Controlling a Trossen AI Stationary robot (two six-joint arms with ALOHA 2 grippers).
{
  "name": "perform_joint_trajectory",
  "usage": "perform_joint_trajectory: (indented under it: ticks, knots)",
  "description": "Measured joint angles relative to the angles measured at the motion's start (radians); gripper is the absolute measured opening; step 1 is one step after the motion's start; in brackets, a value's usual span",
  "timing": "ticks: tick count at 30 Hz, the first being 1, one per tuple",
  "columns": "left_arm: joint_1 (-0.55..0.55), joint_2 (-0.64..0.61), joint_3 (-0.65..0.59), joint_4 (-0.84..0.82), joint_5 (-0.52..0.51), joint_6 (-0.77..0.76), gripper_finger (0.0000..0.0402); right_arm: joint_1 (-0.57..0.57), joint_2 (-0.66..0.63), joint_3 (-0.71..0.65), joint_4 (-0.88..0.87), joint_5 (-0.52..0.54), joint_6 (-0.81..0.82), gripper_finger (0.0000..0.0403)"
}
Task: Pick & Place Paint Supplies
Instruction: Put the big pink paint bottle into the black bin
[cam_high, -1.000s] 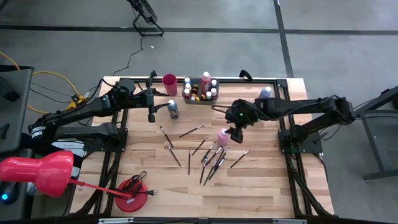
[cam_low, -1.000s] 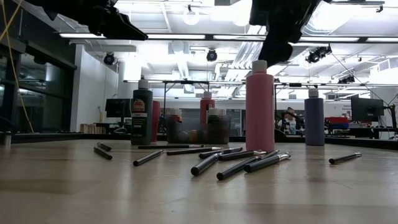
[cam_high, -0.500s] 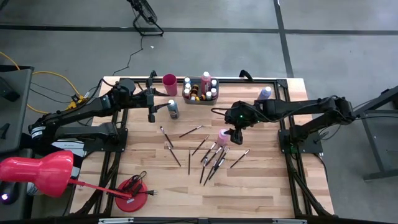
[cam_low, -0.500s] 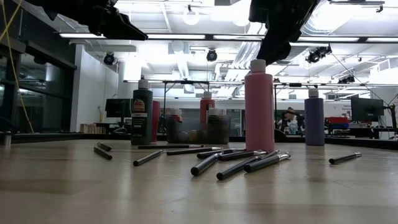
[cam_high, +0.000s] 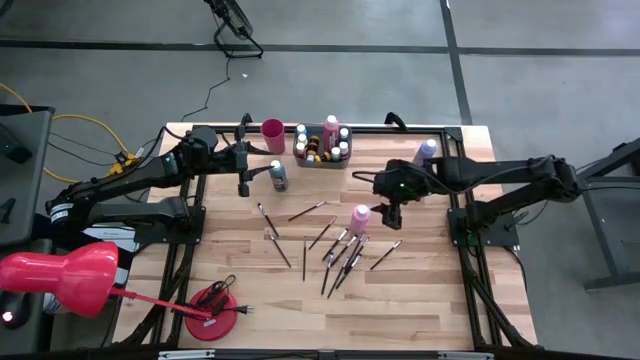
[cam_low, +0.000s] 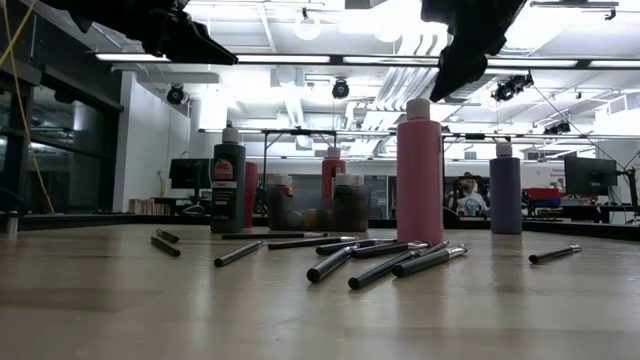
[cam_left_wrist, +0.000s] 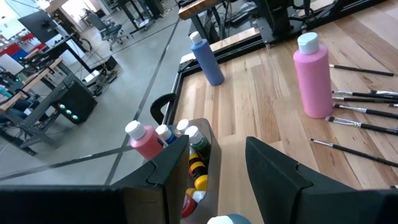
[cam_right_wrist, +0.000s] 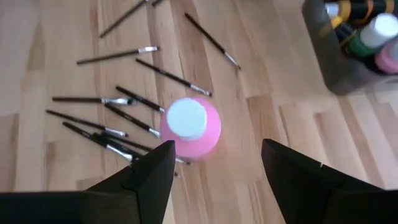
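A pink paint bottle (cam_high: 359, 215) stands upright on its base at mid-table among several thin dark-handled paintbrushes (cam_high: 335, 245) lying flat. My right gripper (cam_high: 386, 216) hovers open just right of and above the bottle; in the right wrist view the bottle's white cap (cam_right_wrist: 186, 118) shows between and beyond its fingers, untouched. My left gripper (cam_high: 243, 187) hangs open at the far left, near a dark bottle (cam_high: 278, 176), with nothing between its fingers (cam_left_wrist: 217, 146). A lavender bottle (cam_high: 427, 150) stands at the far right.
A grey tray (cam_high: 322, 160) holding several small bottles stands at the far edge, a pink cup (cam_high: 273, 136) left of it. A red disc with cables (cam_high: 212, 310) lies at the near left corner. Bare wood shows along the near edge.
My right gripper has drawn back from the pink bottle toward the table's right edge and risen a little, still open. The bottle stays upright where it was.
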Motion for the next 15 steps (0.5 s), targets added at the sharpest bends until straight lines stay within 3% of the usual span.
perform_joint_trajectory:
  ticks: [9, 15]
  knots:
    - [0.0, 0.0, 0.0, 0.0, 0.0, 0.0, 0.0152, 0.062, 0.006, -0.033, 0.052, 0.014, 0.016, 0.0233]
    - [0.0, 0.0, 0.0, 0.0, 0.0, 0.0, 0.0152, 0.067, 0.006, -0.115, 0.194, 0.023, 0.021, 0.0233]
